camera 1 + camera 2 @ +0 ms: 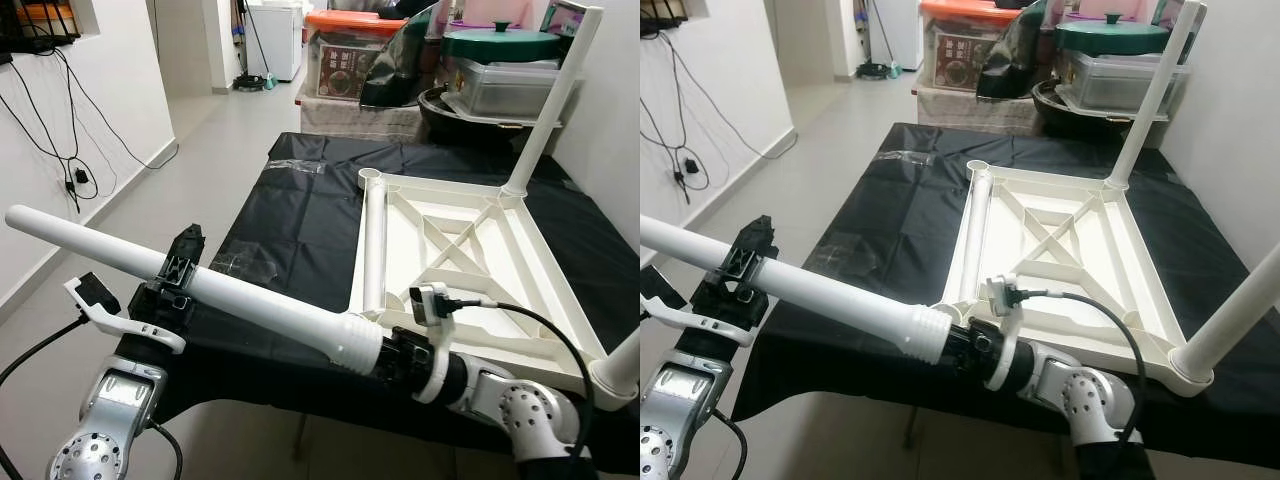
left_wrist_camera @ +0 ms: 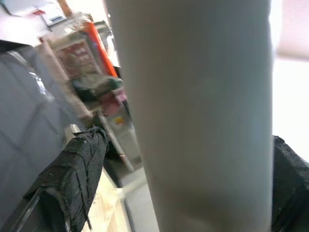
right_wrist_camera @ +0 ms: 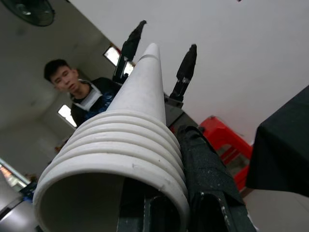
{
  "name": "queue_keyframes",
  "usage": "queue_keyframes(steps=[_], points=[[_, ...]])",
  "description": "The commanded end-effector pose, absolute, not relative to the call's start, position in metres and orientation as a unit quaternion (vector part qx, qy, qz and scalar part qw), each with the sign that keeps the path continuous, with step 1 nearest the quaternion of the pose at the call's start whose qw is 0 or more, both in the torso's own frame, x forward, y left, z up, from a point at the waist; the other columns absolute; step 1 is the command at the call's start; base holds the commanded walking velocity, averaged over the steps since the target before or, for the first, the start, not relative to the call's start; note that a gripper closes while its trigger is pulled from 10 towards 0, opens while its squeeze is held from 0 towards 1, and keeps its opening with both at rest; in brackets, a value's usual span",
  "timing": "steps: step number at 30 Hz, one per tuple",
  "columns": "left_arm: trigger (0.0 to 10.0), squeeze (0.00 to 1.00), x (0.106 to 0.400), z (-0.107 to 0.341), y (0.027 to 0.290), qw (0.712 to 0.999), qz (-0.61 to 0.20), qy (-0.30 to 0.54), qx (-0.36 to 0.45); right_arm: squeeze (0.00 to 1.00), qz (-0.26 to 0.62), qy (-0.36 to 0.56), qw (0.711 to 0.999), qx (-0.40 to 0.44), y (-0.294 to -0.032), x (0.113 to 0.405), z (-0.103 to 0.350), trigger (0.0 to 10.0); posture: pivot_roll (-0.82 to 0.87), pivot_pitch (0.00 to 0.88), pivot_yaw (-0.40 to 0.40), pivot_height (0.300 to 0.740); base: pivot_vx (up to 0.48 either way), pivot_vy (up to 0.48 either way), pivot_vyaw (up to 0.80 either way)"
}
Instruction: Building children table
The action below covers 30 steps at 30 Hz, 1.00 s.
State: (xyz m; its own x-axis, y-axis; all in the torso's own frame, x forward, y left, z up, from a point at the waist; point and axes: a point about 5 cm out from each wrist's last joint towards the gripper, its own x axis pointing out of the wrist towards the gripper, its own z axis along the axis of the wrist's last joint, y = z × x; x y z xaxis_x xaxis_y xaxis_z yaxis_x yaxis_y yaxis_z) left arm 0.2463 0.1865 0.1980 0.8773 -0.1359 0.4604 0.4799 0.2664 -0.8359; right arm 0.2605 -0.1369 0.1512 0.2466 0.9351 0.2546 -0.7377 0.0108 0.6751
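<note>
A long white table leg (image 1: 250,300) hangs level over the near edge of the black-covered table (image 1: 290,210). My left gripper (image 1: 183,265) is open around its middle; the black pads (image 2: 72,179) stand either side of the tube (image 2: 203,121). My right gripper (image 1: 400,355) is shut on the leg's ribbed screw end (image 3: 125,154). The white tabletop (image 1: 470,240) lies upside down on the cloth. One leg (image 1: 550,100) stands at its far right corner and another (image 1: 622,368) at the near right. A third leg (image 1: 374,240) lies along its left side.
Storage boxes (image 1: 350,50), a black bag (image 1: 400,60) and a green-lidded pot (image 1: 500,42) crowd the back. Cables (image 1: 60,120) hang on the left wall beside open floor (image 1: 200,170). A person (image 3: 82,101) and a red stool (image 3: 222,137) appear in the right wrist view.
</note>
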Motion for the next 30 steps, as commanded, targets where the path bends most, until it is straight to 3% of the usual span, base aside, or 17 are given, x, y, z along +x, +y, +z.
queue_keyframes(steps=[1,8,9,11,12,30], points=[[10.0,0.00,0.244,0.202,0.186,0.771,-0.213,-0.157,-0.579,0.00,0.623,0.136,0.676,0.369,-0.132,0.254,0.153,0.0,0.14,0.000,-0.038,0.740,0.000,0.000,0.00],[10.0,0.00,0.234,0.206,0.187,0.739,-0.258,-0.166,-0.600,0.00,0.633,0.149,0.661,0.376,-0.134,0.252,0.148,0.0,0.14,0.000,-0.041,0.740,0.000,0.000,0.00],[9.4,0.00,0.233,0.206,0.188,0.735,-0.260,-0.166,-0.604,0.00,0.634,0.152,0.658,0.376,-0.134,0.251,0.147,0.0,0.14,0.000,-0.041,0.740,0.000,0.000,0.00],[9.4,0.00,0.232,0.206,0.189,0.731,-0.262,-0.168,-0.607,0.00,0.637,0.155,0.656,0.375,-0.134,0.250,0.147,0.0,0.14,0.000,-0.041,0.740,0.000,0.000,0.00],[0.0,0.00,0.231,0.206,0.191,0.726,-0.259,-0.172,-0.613,0.00,0.639,0.158,0.653,0.374,-0.134,0.250,0.146,0.0,0.14,0.000,-0.038,0.740,0.000,0.000,0.00],[0.0,0.00,0.230,0.201,0.195,0.711,-0.254,-0.172,-0.633,0.00,0.646,0.151,0.653,0.366,-0.135,0.248,0.144,0.0,0.13,0.000,-0.033,0.740,0.000,0.000,0.00]])
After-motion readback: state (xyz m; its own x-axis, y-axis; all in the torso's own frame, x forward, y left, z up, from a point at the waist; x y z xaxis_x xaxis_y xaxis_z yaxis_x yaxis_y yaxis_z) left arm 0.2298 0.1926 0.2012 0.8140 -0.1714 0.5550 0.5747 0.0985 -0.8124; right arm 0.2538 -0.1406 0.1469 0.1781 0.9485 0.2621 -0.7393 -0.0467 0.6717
